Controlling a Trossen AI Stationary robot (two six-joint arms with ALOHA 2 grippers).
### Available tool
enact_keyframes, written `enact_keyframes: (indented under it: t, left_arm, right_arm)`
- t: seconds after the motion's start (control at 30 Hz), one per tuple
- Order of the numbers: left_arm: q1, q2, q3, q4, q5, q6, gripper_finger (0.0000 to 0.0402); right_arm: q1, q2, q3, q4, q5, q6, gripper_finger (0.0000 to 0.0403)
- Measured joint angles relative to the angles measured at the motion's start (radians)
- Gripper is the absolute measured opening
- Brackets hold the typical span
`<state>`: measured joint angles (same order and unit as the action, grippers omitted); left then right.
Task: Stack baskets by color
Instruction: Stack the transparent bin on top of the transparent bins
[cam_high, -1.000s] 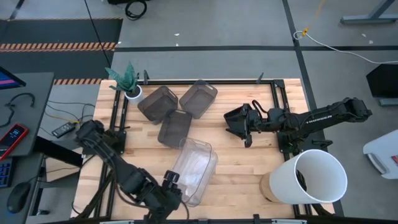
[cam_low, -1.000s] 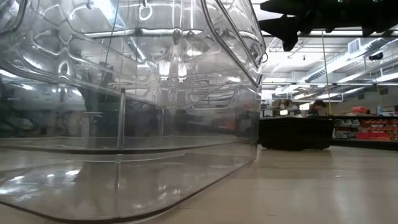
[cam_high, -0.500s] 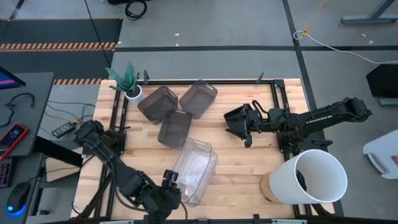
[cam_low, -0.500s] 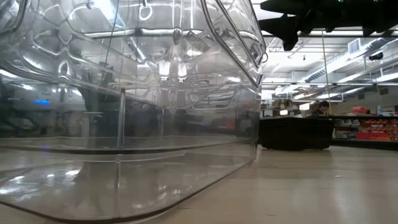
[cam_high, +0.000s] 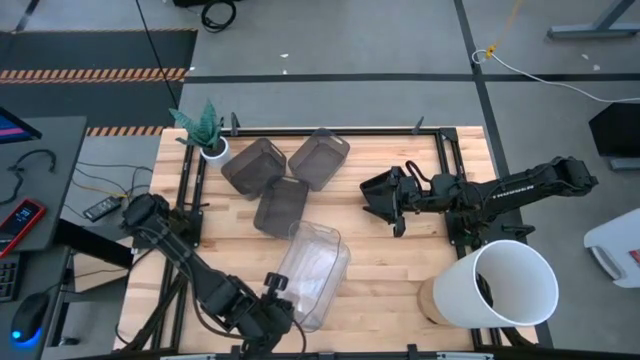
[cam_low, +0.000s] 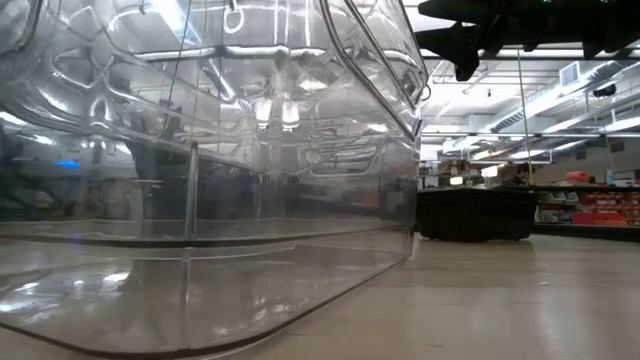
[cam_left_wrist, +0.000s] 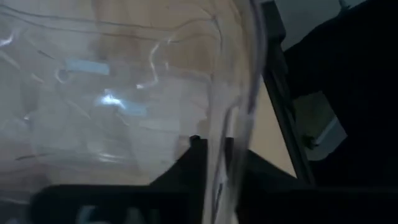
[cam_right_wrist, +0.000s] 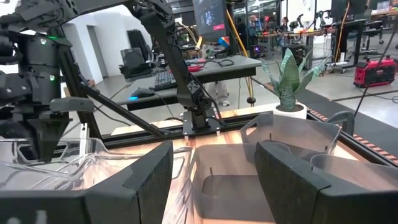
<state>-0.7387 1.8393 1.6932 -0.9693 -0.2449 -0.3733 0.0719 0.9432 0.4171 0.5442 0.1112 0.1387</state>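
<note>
A clear basket (cam_high: 314, 268) stands on the table near its front edge and fills the low view (cam_low: 200, 180). My left gripper (cam_high: 272, 289) is at its near-left rim, shut on the wall (cam_left_wrist: 227, 155). Three smoky grey baskets (cam_high: 253, 165) (cam_high: 320, 157) (cam_high: 281, 205) rest on their bases side by side at the far left. My right gripper (cam_high: 383, 196) hangs open above the table right of them, level, facing them (cam_right_wrist: 214, 186). A black basket shows beneath my right gripper. My left gripper has the clear basket's side wall near its rim (cam_left_wrist: 239, 124) between its two fingers, one finger (cam_left_wrist: 194, 155) inside the basket and the other (cam_left_wrist: 264, 177) outside. It comes slanting down from the table's near-left. The basket's base stays on the table (cam_low: 300, 300).
A big white bucket (cam_high: 505, 285) stands at the near right corner. A small white plant pot (cam_high: 212, 148) sits at the far left corner beside the grey baskets. Dark frame rails (cam_high: 448, 170) run along the table's sides. Bare wood lies between the clear basket and the bucket.
My left gripper has sunk a little at the clear basket's near-left rim. The basket and my right arm have stayed where they were.
</note>
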Motion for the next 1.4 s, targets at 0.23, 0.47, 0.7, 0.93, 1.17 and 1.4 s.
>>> enact_keyframes:
  t: [0.23, 0.47, 0.7, 0.93, 1.17, 1.4]
  left_arm:
    - [-0.023, -0.001, 0.038, -0.083, -0.022, 0.022, 0.0006]
    - [-0.020, 0.000, 0.074, -0.163, 0.001, 0.010, 0.0003]
    - [-0.003, 0.000, 0.074, -0.169, 0.080, -0.001, 0.0002]
    - [0.003, 0.000, 0.074, -0.237, 0.137, -0.011, 0.0001]
    - [0.003, 0.000, 0.074, -0.249, 0.163, -0.013, 0.0001]
    - [0.003, 0.004, 0.074, -0.247, 0.177, -0.042, 0.0001]
  right_arm:
    - [0.000, 0.000, 0.000, 0.000, 0.000, -0.001, 0.0231]
    - [0.000, 0.000, 0.000, 0.000, 0.000, -0.004, 0.0231]
    - [-0.003, 0.005, 0.000, 0.001, 0.003, 0.010, 0.0231]
    - [0.008, 0.006, 0.000, 0.001, 0.003, 0.042, 0.0231]
    - [0.022, 0.006, 0.000, 0.000, 0.003, 0.041, 0.0231]
    - [0.022, 0.006, 0.000, 0.000, 0.003, 0.036, 0.0231]
